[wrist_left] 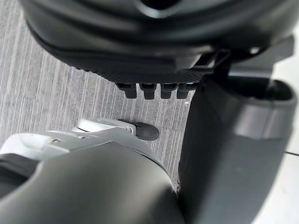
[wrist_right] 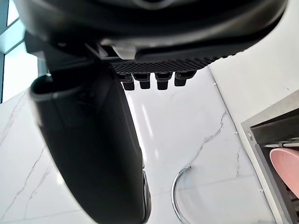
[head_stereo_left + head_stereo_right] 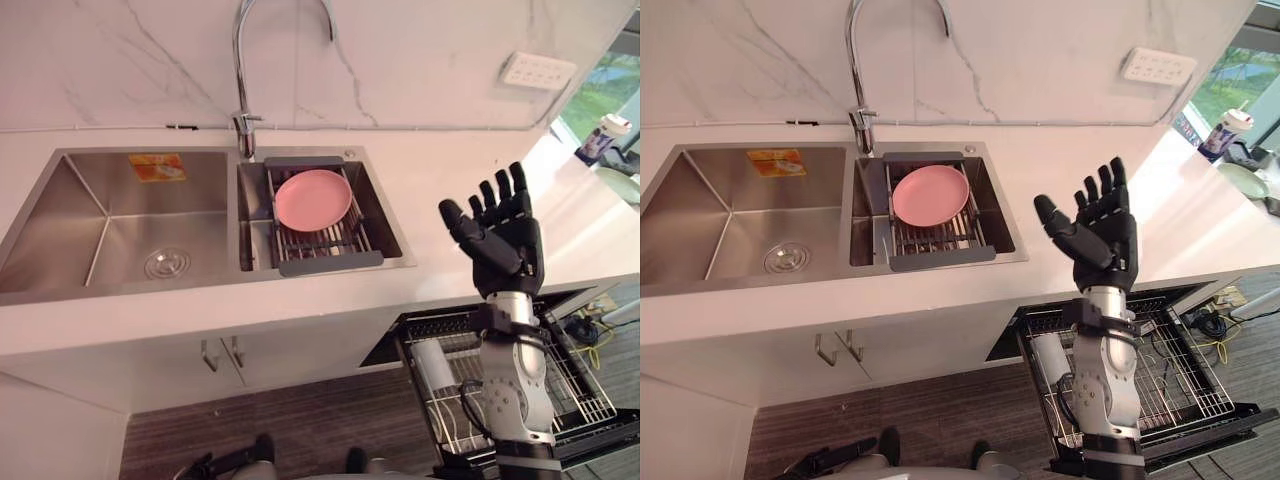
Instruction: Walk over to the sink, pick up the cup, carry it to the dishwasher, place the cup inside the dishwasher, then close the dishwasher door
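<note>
Marble counter, sink off to the hand's left. Right hand point(image 3: 500, 235) raised, fingers straight and apart, empty. Cup point(image 3: 433, 365) lies in the pulled-out dishwasher rack point(image 3: 585, 400) below it. Risk: closing now jams on the rack, or the arm snags its wires.

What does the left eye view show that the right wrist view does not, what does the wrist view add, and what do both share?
Left eye view, not the wrist view: the white cylindrical cup in the open dishwasher's wire rack, the steel left sink basin and the white wall socket. Right wrist view, not the eye view: the dotted palm side of the right robot hand. Both: that open hand, the round pink plate and the curved chrome faucet.
</note>
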You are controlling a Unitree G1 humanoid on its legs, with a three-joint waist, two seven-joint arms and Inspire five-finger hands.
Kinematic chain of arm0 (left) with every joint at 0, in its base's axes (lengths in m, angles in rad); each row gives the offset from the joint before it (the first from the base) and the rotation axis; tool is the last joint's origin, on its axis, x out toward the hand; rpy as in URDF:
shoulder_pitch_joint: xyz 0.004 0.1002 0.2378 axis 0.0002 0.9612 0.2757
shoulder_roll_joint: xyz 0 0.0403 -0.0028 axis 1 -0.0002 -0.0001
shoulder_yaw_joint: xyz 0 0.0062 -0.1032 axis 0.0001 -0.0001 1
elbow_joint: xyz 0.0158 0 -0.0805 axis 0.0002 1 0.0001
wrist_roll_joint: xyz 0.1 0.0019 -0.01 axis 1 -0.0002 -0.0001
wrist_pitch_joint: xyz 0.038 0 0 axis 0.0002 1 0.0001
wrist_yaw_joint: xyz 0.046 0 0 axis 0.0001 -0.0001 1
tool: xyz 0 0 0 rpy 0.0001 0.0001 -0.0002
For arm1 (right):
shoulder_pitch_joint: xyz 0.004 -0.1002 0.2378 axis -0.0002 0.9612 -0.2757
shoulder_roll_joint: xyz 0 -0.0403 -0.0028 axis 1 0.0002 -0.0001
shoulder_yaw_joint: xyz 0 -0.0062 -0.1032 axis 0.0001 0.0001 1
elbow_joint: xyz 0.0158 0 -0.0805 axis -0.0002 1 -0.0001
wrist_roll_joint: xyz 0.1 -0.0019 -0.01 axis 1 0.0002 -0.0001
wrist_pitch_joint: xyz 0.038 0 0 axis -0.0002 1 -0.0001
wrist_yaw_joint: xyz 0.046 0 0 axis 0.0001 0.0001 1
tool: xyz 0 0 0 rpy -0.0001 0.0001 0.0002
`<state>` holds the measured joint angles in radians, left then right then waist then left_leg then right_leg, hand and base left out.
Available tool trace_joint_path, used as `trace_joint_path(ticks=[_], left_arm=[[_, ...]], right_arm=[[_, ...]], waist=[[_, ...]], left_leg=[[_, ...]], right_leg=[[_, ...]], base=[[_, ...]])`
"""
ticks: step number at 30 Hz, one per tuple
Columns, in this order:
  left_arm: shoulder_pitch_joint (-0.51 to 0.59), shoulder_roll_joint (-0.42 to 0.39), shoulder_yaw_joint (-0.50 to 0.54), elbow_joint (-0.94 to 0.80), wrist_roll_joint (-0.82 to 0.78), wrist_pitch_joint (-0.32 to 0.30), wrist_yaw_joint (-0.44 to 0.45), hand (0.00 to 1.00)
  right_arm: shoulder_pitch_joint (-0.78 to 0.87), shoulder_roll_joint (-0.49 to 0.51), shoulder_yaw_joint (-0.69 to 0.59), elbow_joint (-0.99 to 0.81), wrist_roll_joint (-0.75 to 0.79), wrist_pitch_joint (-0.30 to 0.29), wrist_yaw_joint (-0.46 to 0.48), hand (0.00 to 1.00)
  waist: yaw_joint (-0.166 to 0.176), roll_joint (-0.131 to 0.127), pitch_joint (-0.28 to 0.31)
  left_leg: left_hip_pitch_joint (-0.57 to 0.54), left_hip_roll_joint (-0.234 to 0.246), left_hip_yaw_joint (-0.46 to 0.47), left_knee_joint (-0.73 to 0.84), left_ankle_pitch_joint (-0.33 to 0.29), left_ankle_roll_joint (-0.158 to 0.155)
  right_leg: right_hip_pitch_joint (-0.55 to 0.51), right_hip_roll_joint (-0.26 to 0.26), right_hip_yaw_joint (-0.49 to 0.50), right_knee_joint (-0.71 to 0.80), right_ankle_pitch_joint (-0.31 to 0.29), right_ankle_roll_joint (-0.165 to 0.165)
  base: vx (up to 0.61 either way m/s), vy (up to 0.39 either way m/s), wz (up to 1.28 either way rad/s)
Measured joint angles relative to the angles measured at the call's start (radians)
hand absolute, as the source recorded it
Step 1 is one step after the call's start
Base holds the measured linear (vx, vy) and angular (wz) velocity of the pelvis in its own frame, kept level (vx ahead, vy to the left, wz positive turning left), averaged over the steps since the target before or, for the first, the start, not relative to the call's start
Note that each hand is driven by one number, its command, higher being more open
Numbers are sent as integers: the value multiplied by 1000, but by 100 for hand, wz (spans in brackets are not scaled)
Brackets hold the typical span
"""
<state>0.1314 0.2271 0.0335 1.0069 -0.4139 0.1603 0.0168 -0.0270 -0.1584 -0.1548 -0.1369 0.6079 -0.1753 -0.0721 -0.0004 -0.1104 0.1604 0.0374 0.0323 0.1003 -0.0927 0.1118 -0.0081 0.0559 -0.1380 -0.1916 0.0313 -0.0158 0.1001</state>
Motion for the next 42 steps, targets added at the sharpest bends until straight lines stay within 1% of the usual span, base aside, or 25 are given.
trace_joint_path(ticks=[2,4,5,9,11,13,15,18,19,20,21,24,28,30,33,34,36,38,42], left_arm=[[-1,-1,-1,0,1,-4,0,100],[-2,-1,-2,-1,2,-3,0,100],[-1,-1,-2,-4,2,-2,0,100],[6,-2,-2,-20,2,8,-1,100],[15,-4,-1,-21,2,9,-1,100],[20,-3,0,-21,2,11,-1,100],[24,-4,1,-21,4,10,-1,100],[24,-3,7,-21,24,10,-8,100],[24,-3,7,-21,24,10,-8,100],[24,-3,8,-22,28,11,-15,100],[24,-2,8,-23,34,12,-19,100],[24,-2,9,-28,33,19,-19,100],[23,-1,14,-38,34,34,-20,100],[22,-1,19,-53,42,47,-20,100],[22,-1,19,-62,43,53,-20,100],[21,-1,19,-64,43,54,-20,100],[22,-1,19,-64,42,54,-20,100],[22,-1,19,-66,41,54,-20,100],[23,-9,40,-71,41,53,-26,100]], right_arm=[[2,0,-13,8,-6,0,-9,100],[8,0,-34,8,-26,1,-16,100],[14,0,-48,8,-67,4,-28,100],[31,-3,-72,8,-216,45,-60,100],[36,-14,-72,8,-285,87,-57,100],[37,-38,-72,11,-333,130,-42,100],[36,-65,-71,18,-375,157,-25,100],[9,-123,-50,60,-430,187,11,100],[9,-123,-50,60,-430,187,11,100],[-28,-168,-25,106,-460,212,36,100],[-53,-191,-8,143,-484,225,51,100],[-122,-225,29,236,-524,253,79,100],[-163,-237,53,295,-535,262,93,100],[-197,-237,60,353,-536,267,94,100],[-249,-237,80,417,-538,279,93,100],[-275,-237,98,449,-563,281,91,100],[-298,-237,101,471,-577,281,85,100],[-335,-237,104,511,-594,282,84,100],[-382,-237,108,579,-616,284,59,100]], waist=[[0,3,3],[-1,6,6],[-2,7,6],[-9,11,12],[-10,14,14],[-12,15,15],[-12,19,16],[-13,19,15],[-13,19,15],[-14,20,15],[-15,20,15],[-13,20,15],[-7,17,15],[9,14,16],[14,11,18],[17,10,19],[17,9,20],[18,8,22],[40,9,26]], left_leg=[[0,0,4,0,0,0],[0,-1,31,0,0,0],[1,-3,48,0,-1,0],[19,-11,49,0,-11,-6],[29,-13,52,-1,-23,-3],[32,-10,67,-1,-30,7],[43,-6,82,-1,-30,7],[49,-1,85,-1,-30,7],[49,-1,85,-1,-30,7],[52,2,85,-1,-29,6],[53,5,85,-1,-28,5],[52,10,85,-1,-26,2],[45,2,84,-1,-12,2],[45,-8,81,-1,-6,9],[41,-24,75,-1,-1,7],[40,-36,66,-1,-1,9],[42,-44,57,-1,0,12],[42,-49,47,-1,-1,12],[42,-49,18,-2,-2,10]], right_leg=[[9,0,-5,-4,6,-2],[14,-5,-10,-5,5,1],[19,-9,-15,-4,1,6],[49,-21,-33,0,-8,20],[57,-24,-32,6,-9,23],[62,-26,-34,8,-9,24],[71,-26,-34,14,-9,24],[72,-23,-33,23,-9,24],[72,-23,-33,23,-9,24],[75,-20,-33,23,-9,24],[78,-18,-37,23,-9,24],[84,-15,-57,20,-9,24],[92,-24,-82,9,-21,30],[101,-34,-92,2,-23,33],[104,-46,-104,2,-18,36],[110,-58,-116,2,-18,43],[119,-65,-127,-1,-16,51],[125,-68,-141,-1,-13,55],[140,-66,-174,-1,-12,57]], base=[[97,-6,7],[68,10,7],[53,23,12],[33,27,14],[-6,16,1],[-18,21,7],[-10,8,3],[-36,11,0],[-43,-1,-1],[-40,-8,4],[-39,-9,7],[-38,-13,13],[-18,14,19],[29,51,13],[51,55,15],[70,65,19],[71,59,20],[40,33,16],[7,-1,19]])
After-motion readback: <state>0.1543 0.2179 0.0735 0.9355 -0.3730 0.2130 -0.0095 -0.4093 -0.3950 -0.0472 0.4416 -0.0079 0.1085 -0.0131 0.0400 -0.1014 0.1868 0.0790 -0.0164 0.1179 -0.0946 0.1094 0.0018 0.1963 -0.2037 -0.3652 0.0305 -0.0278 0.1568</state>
